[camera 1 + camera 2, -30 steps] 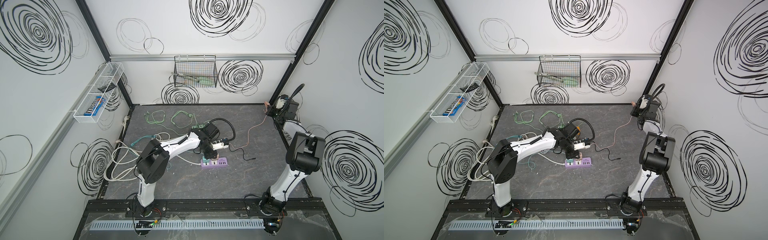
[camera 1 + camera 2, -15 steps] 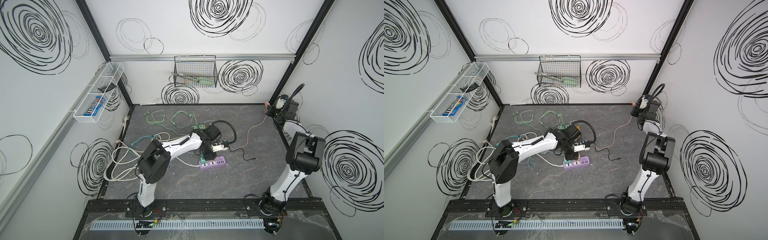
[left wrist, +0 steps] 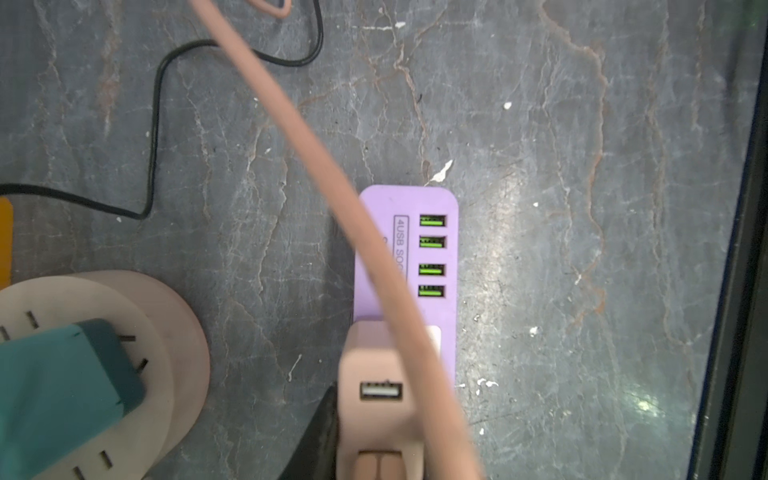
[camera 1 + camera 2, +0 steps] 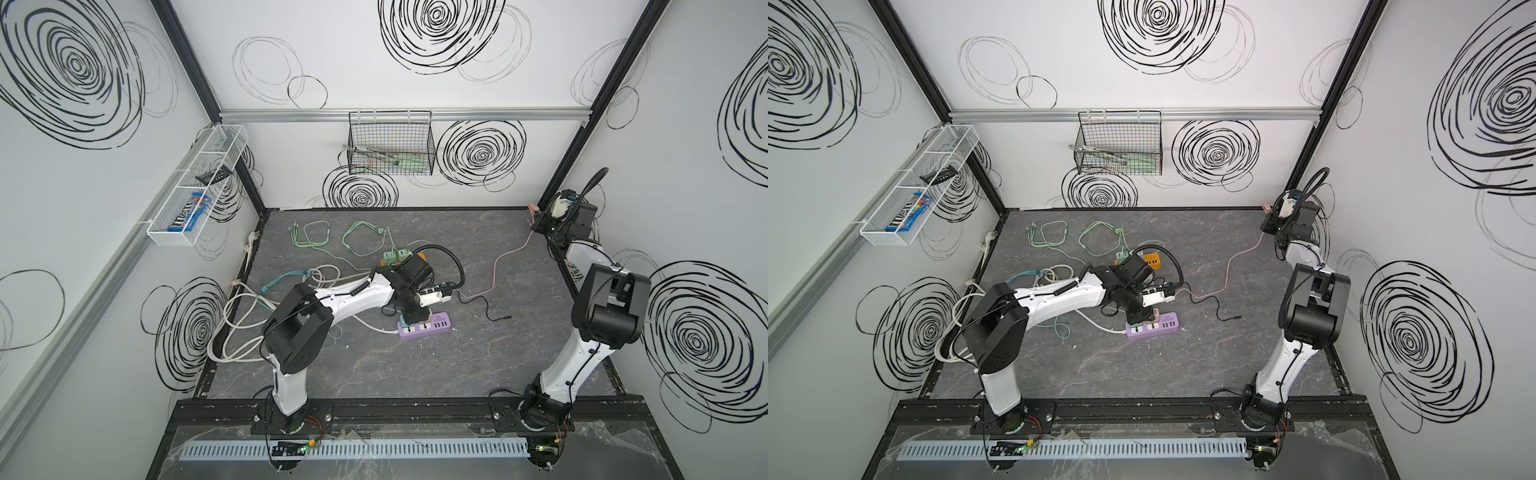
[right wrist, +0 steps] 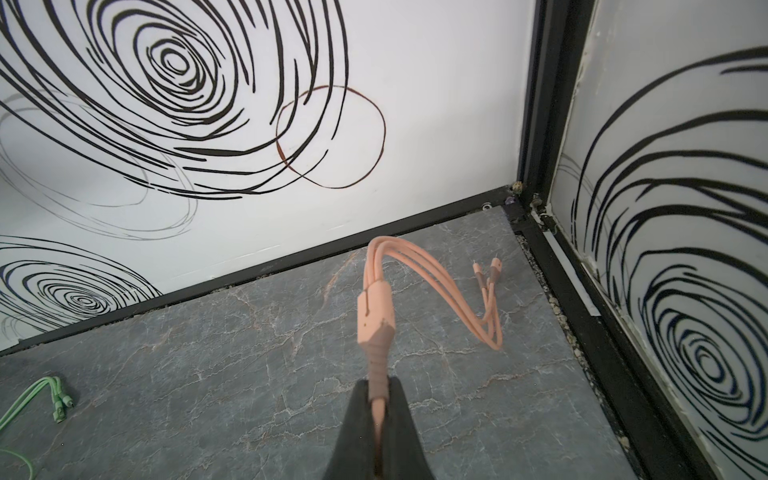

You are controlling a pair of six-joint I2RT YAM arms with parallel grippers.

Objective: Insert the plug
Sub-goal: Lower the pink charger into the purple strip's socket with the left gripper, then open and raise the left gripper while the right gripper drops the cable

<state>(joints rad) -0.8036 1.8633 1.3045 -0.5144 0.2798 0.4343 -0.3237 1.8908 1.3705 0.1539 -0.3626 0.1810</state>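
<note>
A pink plug (image 3: 365,357) with a USB port on its face is in my left gripper (image 3: 376,432), which is shut on it; one black finger (image 3: 320,428) shows beside it. The plug stands over the socket end of the purple power strip (image 3: 415,199), next to its green USB ports. I cannot tell whether the prongs are in. In both top views the left gripper (image 4: 413,316) (image 4: 1138,316) is on the strip (image 4: 424,328) (image 4: 1154,328). A pink cable (image 4: 494,266) (image 3: 316,145) runs to the back right corner. There my right gripper (image 5: 376,399) (image 4: 536,222) is shut on it just below its splitter (image 5: 374,316).
A round beige socket (image 3: 166,332) with a teal adapter (image 3: 62,374) lies beside the strip. A thin black cable (image 3: 153,124) crosses the mat. Green cables (image 4: 316,237), green adapters (image 4: 397,255) and white cable coils (image 4: 241,332) lie at back and left. A wire basket (image 4: 390,145) hangs on the back wall.
My left gripper has come down a little with the pink plug onto the purple strip. The right arm has stayed where it was.
</note>
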